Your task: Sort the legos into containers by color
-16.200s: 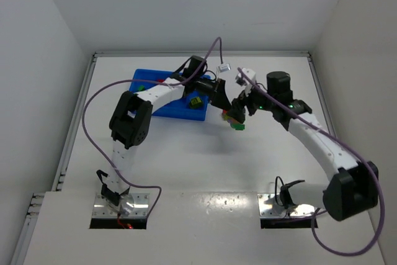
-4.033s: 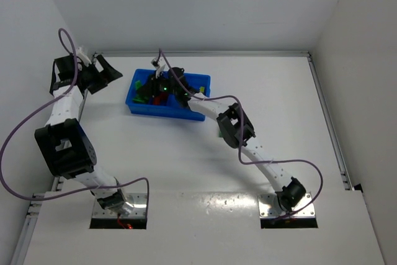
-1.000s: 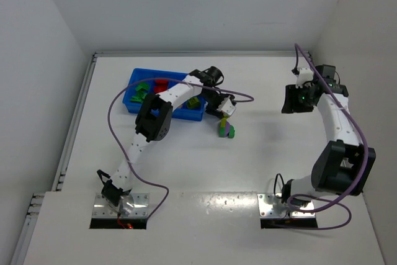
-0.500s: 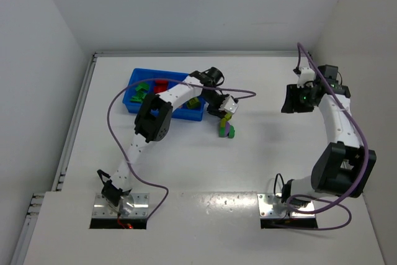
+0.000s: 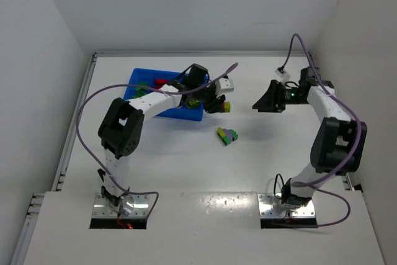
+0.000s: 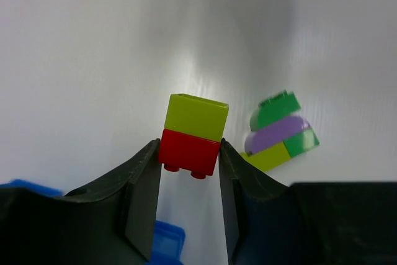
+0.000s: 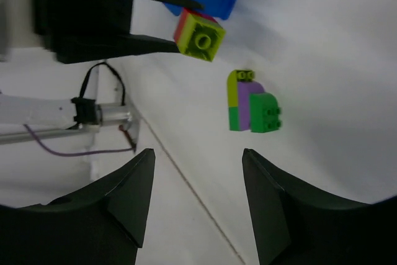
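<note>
My left gripper [image 6: 189, 147] is shut on a red brick [image 6: 188, 151] with a yellow-green brick [image 6: 195, 116] stacked on it, held above the table just right of the blue tray [image 5: 139, 79]. A clump of green, purple and yellow-green legos [image 5: 228, 134] lies on the table below and to the right of that gripper [image 5: 217, 102]. The same clump [image 7: 251, 110] shows in the right wrist view, beyond my open right gripper [image 7: 197, 152], which holds nothing. In the top view the right gripper [image 5: 257, 105] hovers right of the clump, pointing towards it.
The tray [image 6: 164, 240] holds red [image 5: 160, 82] and green [image 5: 142, 85] bricks; my left arm crosses over much of it. White walls close in the table at the back and on both sides. A seam [image 7: 186, 178] runs across the tabletop.
My left gripper has stayed shut on the red and yellow-green pair and brought it lower, near the clump, which now lies flat. My right arm swung left towards the centre and its jaws closed partway.
</note>
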Controlling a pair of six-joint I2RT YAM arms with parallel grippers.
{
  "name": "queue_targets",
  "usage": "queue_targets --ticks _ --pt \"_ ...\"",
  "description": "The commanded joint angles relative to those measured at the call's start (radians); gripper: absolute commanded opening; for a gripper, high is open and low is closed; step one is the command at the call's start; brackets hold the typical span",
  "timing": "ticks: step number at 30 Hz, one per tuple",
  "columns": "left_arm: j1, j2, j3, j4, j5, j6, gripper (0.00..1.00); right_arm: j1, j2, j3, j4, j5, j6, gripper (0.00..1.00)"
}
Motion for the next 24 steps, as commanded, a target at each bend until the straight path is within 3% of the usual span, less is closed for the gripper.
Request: queue_targets --ticks 1,6,11,15,24 --pt "-0.03 -0.116 -0.004 0.211 -0.09 -0.159 0.0 0.054 0.077 0.057 0.056 -0.146 0.089 0.59" --pt "-0.039 -0.153 -0.004 0.211 -0.115 -0.188 0.0 0.132 0.144 0.112 0.114 -0.18 0.178 0.59" --pt "-0.05 -0.182 -0.024 0.2 -0.107 -0.125 0.0 0.175 0.177 0.174 0.166 -0.212 0.228 0.59" --pt "-0.05 -0.193 -0.024 0.189 -0.098 -0.091 0.0 0.21 0.186 0.209 0.185 -0.212 0.228 0.68" --pt "-0.05 -0.202 -0.024 0.18 -0.055 -0.073 0.0 0.266 0.206 0.249 0.153 -0.042 0.181 0.71"
